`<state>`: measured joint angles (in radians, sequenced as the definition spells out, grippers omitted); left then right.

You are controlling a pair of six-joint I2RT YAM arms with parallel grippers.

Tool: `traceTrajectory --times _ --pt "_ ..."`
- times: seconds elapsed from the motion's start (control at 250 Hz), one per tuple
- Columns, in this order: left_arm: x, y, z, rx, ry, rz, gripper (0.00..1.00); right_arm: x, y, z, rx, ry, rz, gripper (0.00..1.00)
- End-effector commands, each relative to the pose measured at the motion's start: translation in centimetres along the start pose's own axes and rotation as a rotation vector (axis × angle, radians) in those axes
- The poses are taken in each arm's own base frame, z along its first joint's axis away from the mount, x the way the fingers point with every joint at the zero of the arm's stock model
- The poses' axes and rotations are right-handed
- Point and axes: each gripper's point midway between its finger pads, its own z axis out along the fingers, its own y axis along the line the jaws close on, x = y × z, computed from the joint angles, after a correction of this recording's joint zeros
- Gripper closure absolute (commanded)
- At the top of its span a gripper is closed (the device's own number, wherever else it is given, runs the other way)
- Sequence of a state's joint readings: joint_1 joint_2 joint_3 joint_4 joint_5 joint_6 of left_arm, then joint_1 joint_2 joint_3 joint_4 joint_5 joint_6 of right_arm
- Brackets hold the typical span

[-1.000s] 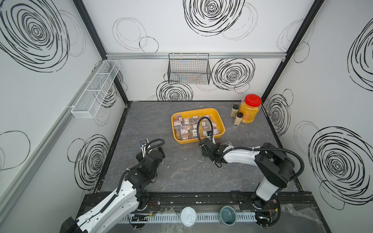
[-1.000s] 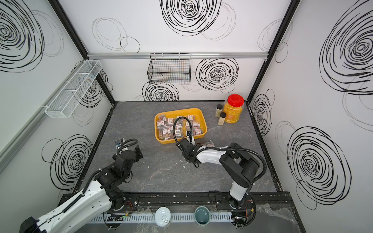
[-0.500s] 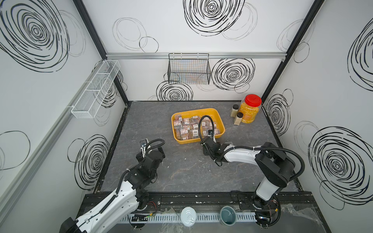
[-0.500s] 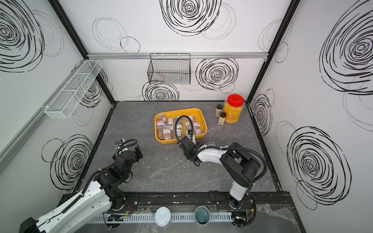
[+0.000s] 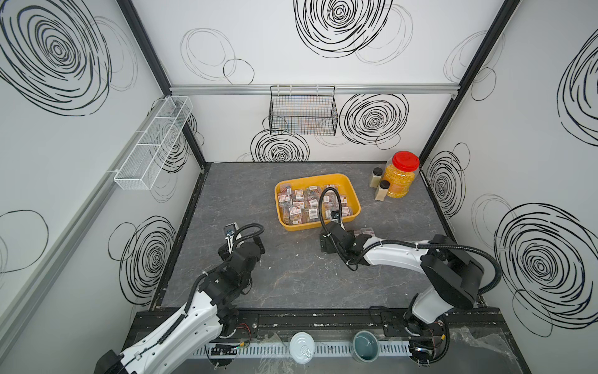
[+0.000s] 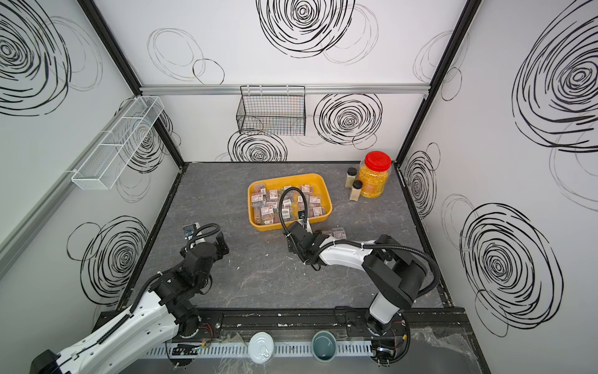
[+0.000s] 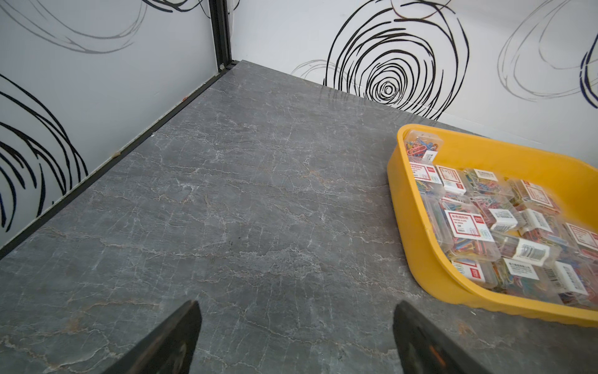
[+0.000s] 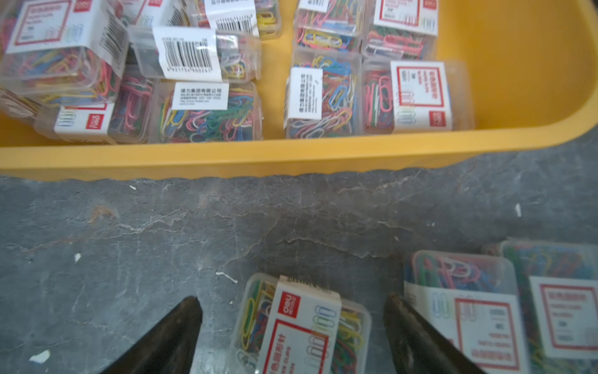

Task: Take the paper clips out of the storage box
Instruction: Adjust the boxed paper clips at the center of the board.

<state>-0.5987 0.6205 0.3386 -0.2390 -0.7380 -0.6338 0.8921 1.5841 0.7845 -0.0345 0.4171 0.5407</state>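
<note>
Right end effector [image 8: 291, 296] newly wide around paper clips [image 8: 307, 327]

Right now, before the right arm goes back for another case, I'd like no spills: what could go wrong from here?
1. The right gripper has open jaws straddling a case of paper clips on the table; a sideways swing could knock it or the neighbouring case beside one jaw.
2. In the storage box, the cases inside lie stacked and tilted, so the next grasp may slip or catch two.
</note>
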Motion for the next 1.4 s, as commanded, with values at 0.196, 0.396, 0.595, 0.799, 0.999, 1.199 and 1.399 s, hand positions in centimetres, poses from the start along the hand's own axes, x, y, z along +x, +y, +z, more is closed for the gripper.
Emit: traceTrajectory --times 0.196,0.396,0.595,0.799,0.999,1.199,1.399 --pt "-1.0 -0.1 -0.3 -0.010 -0.024 -0.020 0.04 1.0 0.5 1.6 -0.210 0.047 -0.059 0.00" --pt "-1.0 -0.2 -0.2 -0.012 -0.023 -0.019 0.04 2.2 1.3 1.6 -0.235 0.073 -0.086 0.00" --pt "-1.0 -0.3 -0.2 -0.015 -0.024 -0.011 0.04 2.7 2.1 0.4 -0.198 0.060 -0.127 0.00" --pt "-1.1 -0.2 -0.4 -0.012 -0.031 -0.016 0.04 3.5 1.4 -0.2 -0.040 0.056 -0.166 0.05" --pt "-1.1 -0.4 -0.4 -0.007 -0.029 -0.008 0.04 4.1 1.9 0.0 -0.021 0.055 -0.177 0.14" --pt "-1.1 -0.4 -0.4 -0.011 -0.033 -0.008 0.04 4.0 1.7 1.5 -0.050 0.092 -0.131 0.22" --pt "-1.0 -0.5 -0.4 -0.012 -0.030 -0.002 0.04 4.3 1.8 1.9 -0.091 0.107 -0.089 0.29"
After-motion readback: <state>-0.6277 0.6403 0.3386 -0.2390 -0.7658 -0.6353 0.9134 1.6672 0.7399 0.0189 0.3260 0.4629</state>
